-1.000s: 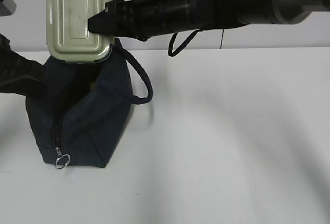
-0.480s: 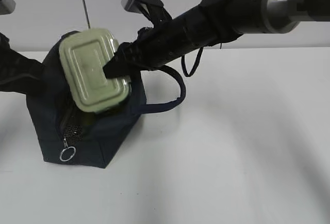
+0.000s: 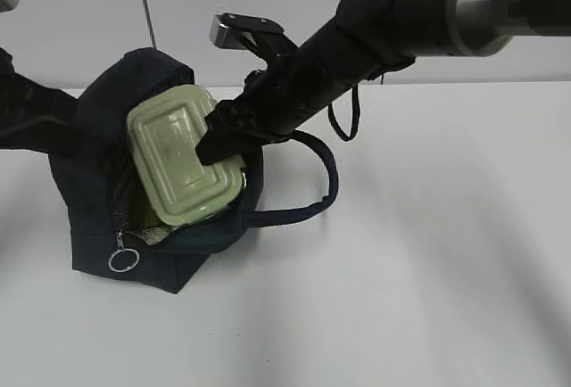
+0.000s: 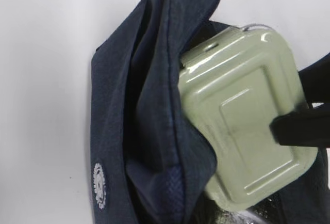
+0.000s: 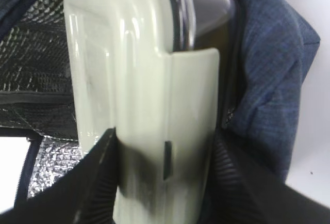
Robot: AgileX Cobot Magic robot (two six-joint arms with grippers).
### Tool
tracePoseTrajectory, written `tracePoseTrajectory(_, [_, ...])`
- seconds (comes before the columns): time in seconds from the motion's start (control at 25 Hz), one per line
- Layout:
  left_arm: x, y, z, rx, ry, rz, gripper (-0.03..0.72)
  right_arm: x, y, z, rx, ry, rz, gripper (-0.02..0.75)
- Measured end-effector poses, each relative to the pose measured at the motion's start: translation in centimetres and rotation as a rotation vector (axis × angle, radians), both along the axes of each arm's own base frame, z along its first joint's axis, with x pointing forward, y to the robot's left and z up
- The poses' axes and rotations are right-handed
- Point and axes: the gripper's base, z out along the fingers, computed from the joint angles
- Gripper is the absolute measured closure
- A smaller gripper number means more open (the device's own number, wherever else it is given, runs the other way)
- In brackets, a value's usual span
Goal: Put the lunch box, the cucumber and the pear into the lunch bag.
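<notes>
The navy lunch bag [image 3: 183,258] stands on the white table with its mouth open upward. My right gripper [image 3: 217,140] is shut on the sage-green lid end of the lunch box [image 3: 181,160], which sits half inside the bag's mouth. The right wrist view shows both fingers clamped on the lunch box [image 5: 139,105]. My left arm [image 3: 27,111] reaches into the bag's left side. Its fingers are hidden by bunched fabric, and the bag's edge [image 4: 154,105] stays held up. The cucumber and the pear are out of view.
The bag's silver ring zip pull [image 3: 123,260] hangs at its front corner. A strap loop handle [image 3: 308,211] sticks out in the air to the right of the bag. Silver foil lining [image 5: 31,53] shows inside the bag. A white wall stands behind the table.
My right gripper has brought the lunch box down from above the bag into its open mouth. The bag's mouth has spread wider and its handle has swung out to the right.
</notes>
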Motion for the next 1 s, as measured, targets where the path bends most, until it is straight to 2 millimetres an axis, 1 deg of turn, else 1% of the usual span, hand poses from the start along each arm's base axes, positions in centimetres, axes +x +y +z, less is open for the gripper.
tracePoseTrajectory(0.12, [0.0,-0.3,0.0,-0.012,0.002,-0.003,0.703,-0.1,-0.1,-0.1,-0.008,0.018,-0.002,0.379])
tracePoseTrajectory(0.24, [-0.3,-1.1,0.0,-0.012,0.001,-0.035,0.703,-0.2,0.2,-0.1,0.000,0.026,0.001,0.379])
tracePoseTrajectory(0.36, [-0.6,-2.2,0.0,-0.012,-0.001,-0.074,0.703,-0.4,1.2,0.3,0.024,0.029,0.022,0.379])
tracePoseTrajectory(0.44, [-0.7,-2.5,0.0,-0.009,-0.002,-0.089,0.703,-0.6,2.2,0.5,0.044,0.036,0.045,0.373])
tracePoseTrajectory(0.64, [-0.8,-2.6,0.0,-0.005,0.001,-0.093,0.703,-1.3,4.2,1.7,0.080,0.023,0.096,0.304])
tracePoseTrajectory(0.8, [-0.9,-2.6,-0.1,-0.009,0.018,-0.097,0.704,-1.3,4.5,2.3,0.116,0.030,0.097,0.290])
tracePoseTrajectory(1.0, [-0.9,-2.6,-0.1,-0.012,0.023,-0.098,0.704,-1.6,4.6,2.5,0.123,0.052,0.118,0.288])
